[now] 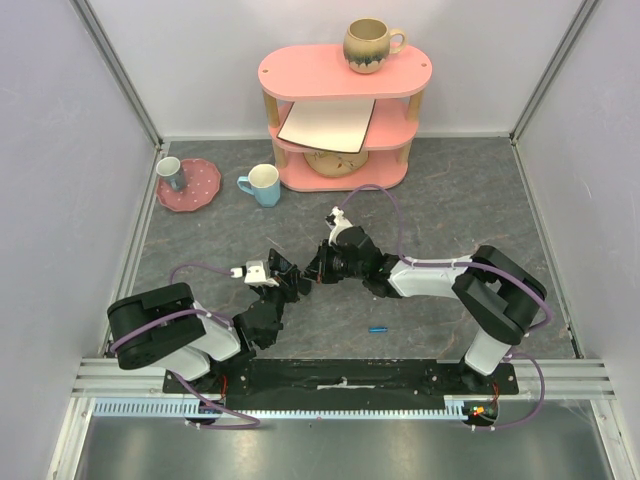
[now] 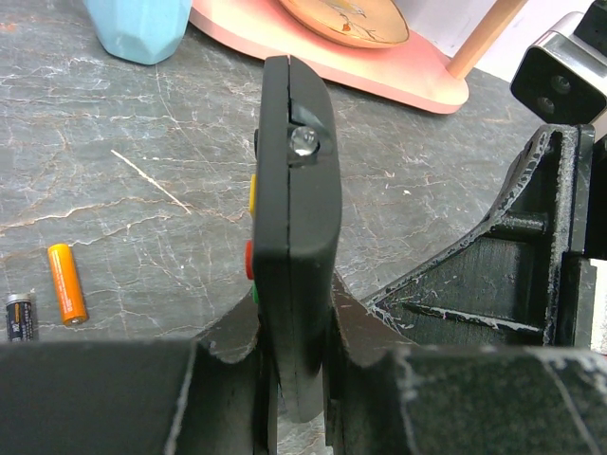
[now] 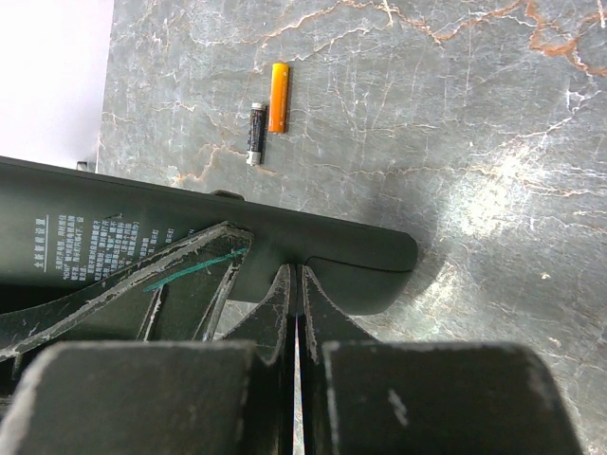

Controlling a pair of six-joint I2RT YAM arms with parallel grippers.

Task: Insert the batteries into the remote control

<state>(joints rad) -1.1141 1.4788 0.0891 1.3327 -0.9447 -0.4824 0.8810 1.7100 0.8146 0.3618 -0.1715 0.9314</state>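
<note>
Left gripper [image 2: 299, 365]: closed on the remote control [image 2: 296, 218], which stands on its long edge between the jaws, coloured buttons on its left face.

Right gripper [image 3: 297, 318]: jaws pressed together with nothing between them, tips against the remote's back face near its rounded end.

Orange battery [image 2: 66, 282] and black battery [image 2: 19, 316]: flat on the table [image 1: 450, 200], side by side, left of your left gripper, apart from the remote.

Blue battery [image 1: 378, 328]: alone near the table's front edge, beside your right arm.

Open grey surface lies on every side; blue mug [image 1: 262, 185] and pink shelf [image 1: 340, 120] stand by the far wall.
</note>
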